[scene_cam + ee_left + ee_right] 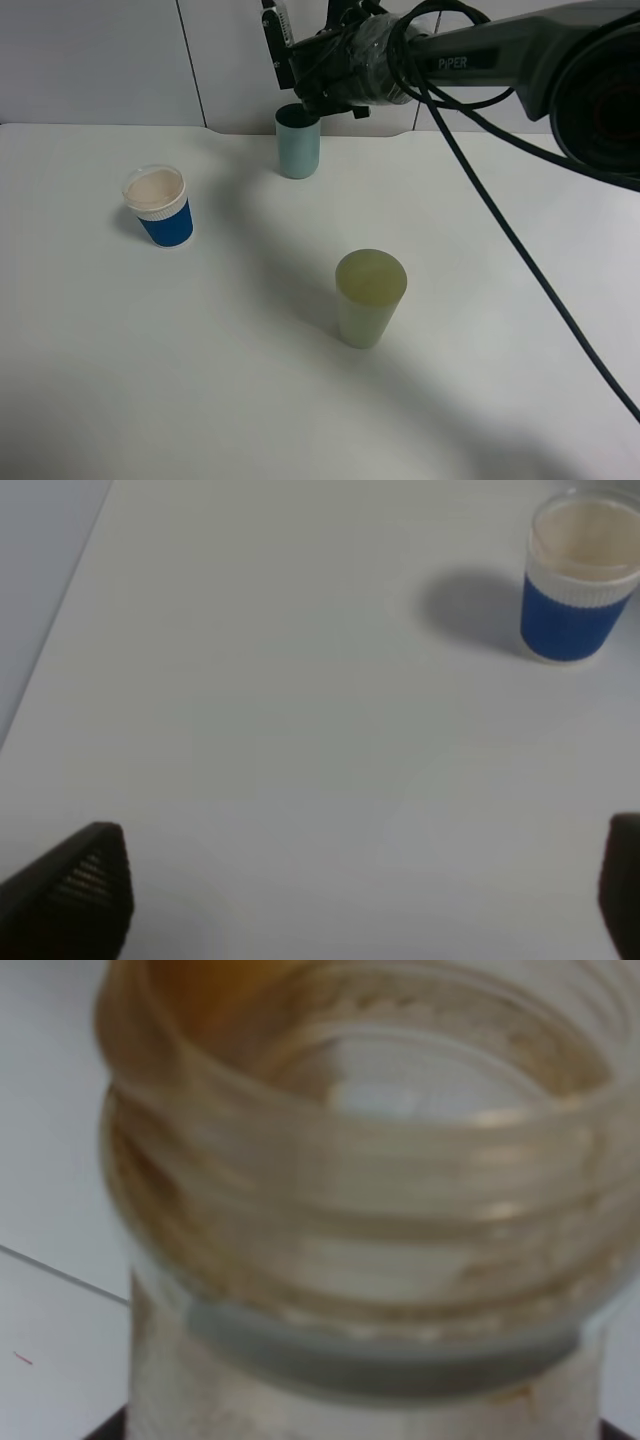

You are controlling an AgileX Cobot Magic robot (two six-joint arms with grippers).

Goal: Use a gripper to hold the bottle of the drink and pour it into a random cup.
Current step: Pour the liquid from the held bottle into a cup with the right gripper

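Observation:
My right gripper [296,72] reaches across to the back middle of the table and is shut on the bottle [360,1210]. It holds the bottle just above the teal cup [298,148]. In the right wrist view the bottle's pale wide neck fills the frame, open-mouthed, with a brown tint of drink [215,990] inside. In the exterior view the gripper and arm mostly hide the bottle. I cannot tell whether liquid is flowing. My left gripper [360,900] is open and empty, low over bare table; it is out of the exterior view.
A blue cup with a white rim [160,207] stands at the left and also shows in the left wrist view [578,580]. A pale yellow-green cup [369,297] stands in the middle. The right arm's cables [520,250] hang over the right side of the white table [150,380].

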